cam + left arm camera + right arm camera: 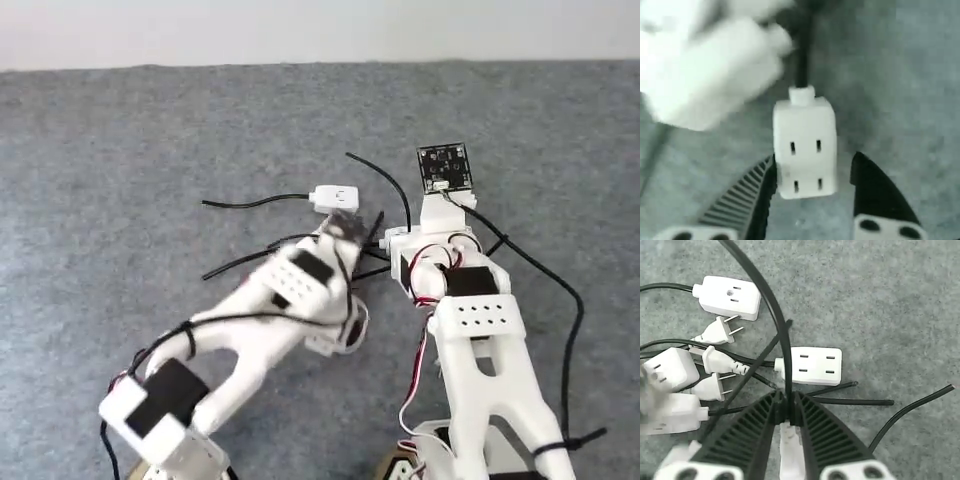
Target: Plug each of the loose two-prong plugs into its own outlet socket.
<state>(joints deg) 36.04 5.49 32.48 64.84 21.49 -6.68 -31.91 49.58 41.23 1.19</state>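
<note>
The left end effector (814,164) is spread. Its fingers (757,200) stand on either side of a white outlet block (805,135) lying on the grey surface (910,75) at the middle of the frame. The block's black cord (801,60) runs toward the top edge. The right end effector (786,402) is pressed together, pinching a black cable (772,305) low in the centre, with a white moulded piece (789,460) between its fingers at the bottom edge. A second outlet block (812,365) lies at centre and a third outlet block (730,296) at upper left. Loose two-prong plugs (717,332) lie unplugged at left among tangled cords.
</note>
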